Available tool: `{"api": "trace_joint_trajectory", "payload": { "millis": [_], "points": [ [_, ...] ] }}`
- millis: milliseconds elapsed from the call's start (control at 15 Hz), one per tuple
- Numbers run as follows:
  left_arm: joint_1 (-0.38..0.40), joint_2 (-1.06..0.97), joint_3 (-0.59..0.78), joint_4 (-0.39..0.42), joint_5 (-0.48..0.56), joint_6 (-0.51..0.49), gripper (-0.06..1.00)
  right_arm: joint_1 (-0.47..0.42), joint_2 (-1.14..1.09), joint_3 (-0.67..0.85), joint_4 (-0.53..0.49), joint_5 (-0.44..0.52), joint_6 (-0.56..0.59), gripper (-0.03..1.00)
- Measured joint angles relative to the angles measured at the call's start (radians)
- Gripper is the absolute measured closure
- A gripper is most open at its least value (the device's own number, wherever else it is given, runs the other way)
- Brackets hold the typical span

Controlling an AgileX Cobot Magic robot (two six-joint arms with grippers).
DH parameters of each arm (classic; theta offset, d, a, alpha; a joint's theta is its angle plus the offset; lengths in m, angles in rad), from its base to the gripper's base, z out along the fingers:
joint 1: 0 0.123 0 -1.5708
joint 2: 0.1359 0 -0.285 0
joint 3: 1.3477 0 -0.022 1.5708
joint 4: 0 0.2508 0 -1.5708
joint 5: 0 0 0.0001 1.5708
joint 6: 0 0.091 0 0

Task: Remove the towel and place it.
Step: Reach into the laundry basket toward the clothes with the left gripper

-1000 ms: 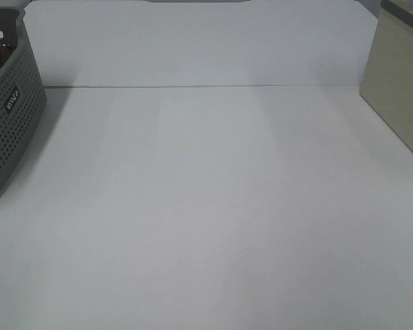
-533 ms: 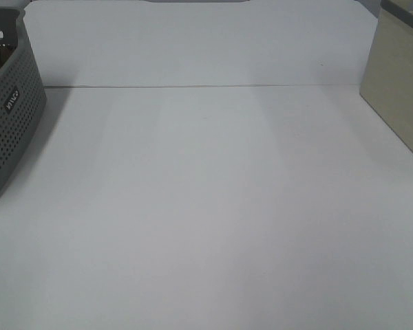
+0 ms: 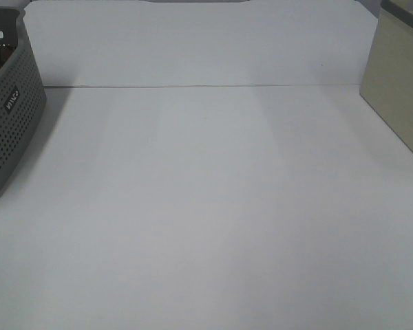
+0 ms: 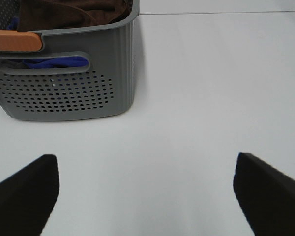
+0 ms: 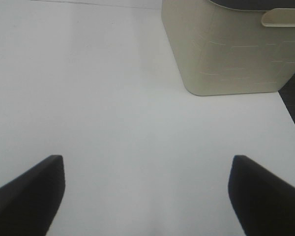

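The dark reddish-brown towel [image 4: 71, 12] lies bunched inside the grey perforated basket [image 4: 64, 91], over a blue cloth [image 4: 64, 62] that shows through the handle slot. In the high view only the basket's wall [image 3: 10, 117] shows at the left edge, with a sliver of brown inside it. My left gripper [image 4: 146, 196] stands open above bare table, a short way in front of the basket, nothing between its fingers [image 4: 24, 194]. My right gripper [image 5: 146, 196] is open too, over bare table short of the beige bin [image 5: 231, 49]. Neither arm appears in the high view.
An orange handle piece [image 4: 14, 41] sits on the basket's rim. The beige bin [image 3: 399, 82] stands at the table's right edge. A white table [image 3: 213, 206] stretches between basket and bin, with a white backdrop wall behind it.
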Motion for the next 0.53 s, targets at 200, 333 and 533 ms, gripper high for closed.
{"api": "trace_joint_trajectory", "payload": {
  "millis": [200,333,533],
  "points": [
    [0.000,0.000,0.000,0.000,0.000,0.000,0.06,0.000,0.000,0.000,0.000,0.000,0.000,0.10],
    [0.000,0.000,0.000,0.000,0.000,0.000,0.06,0.000,0.000,0.000,0.000,0.000,0.000,0.10],
    [0.000,0.000,0.000,0.000,0.000,0.000,0.06,0.000,0.000,0.000,0.000,0.000,0.000,0.10]
  ]
}}
